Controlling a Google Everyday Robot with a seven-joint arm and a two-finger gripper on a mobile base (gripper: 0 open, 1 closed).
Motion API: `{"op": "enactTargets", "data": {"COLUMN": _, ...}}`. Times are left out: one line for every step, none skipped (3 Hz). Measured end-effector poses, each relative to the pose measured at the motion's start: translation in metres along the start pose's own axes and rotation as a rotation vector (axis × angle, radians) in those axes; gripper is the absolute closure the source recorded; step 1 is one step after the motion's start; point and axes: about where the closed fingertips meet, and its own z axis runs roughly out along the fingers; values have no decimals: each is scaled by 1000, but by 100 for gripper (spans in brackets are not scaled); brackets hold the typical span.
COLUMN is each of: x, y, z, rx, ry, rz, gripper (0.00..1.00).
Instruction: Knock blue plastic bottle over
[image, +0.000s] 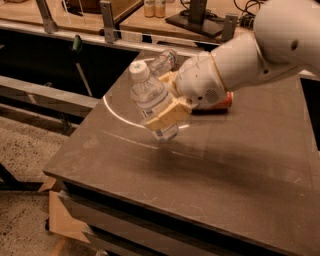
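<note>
- Camera view, the only one: dark table (240, 170) seen from above and in front, with a thin white arc (116, 114) marked across its top.
- Over the middle of the table, the blue plastic bottle (145, 92): clear, faintly bluish, white cap (139, 70). Leaning hard, cap toward the upper left, base toward the lower right.
- Reaching in from the right on a white arm, the gripper (156, 102), clenched around the bottle's middle. One tan finger (169, 115) across the front, the other behind.
- Seemingly lifted just clear of the table, judging by a soft shadow under the base; contact there impossible to settle.
- Progress, as a judgement: well under way, tipped far off upright, yet not lying down and not let go.
- Left to do: bringing the bottle flat onto its side and releasing it.
- Near the far edge, a smaller clear bottle (163, 60) lying on its side; just behind the wrist, a red-orange can (226, 101), mostly hidden.
- Writing: none readable. Bottle label largely covered by the front finger, and no brand legible on the can.
</note>
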Motion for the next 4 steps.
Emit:
{"op": "enactTargets", "data": {"x": -34, "y": 7, "z": -5, "rx": 24, "ry": 231, "rz": -129, "gripper": 100}}
{"op": "enactTargets", "data": {"x": -32, "y": 17, "z": 6, "rx": -40, "ry": 437, "rz": -171, "gripper": 100}}
{"op": "enactTargets", "data": {"x": -2, "y": 12, "z": 7, "rx": -85, "ry": 642, "rz": -139, "gripper": 100}}
{"op": "enactTargets", "data": {"x": 38, "y": -9, "z": -7, "rx": -82, "ry": 843, "rz": -78, "gripper": 100}}
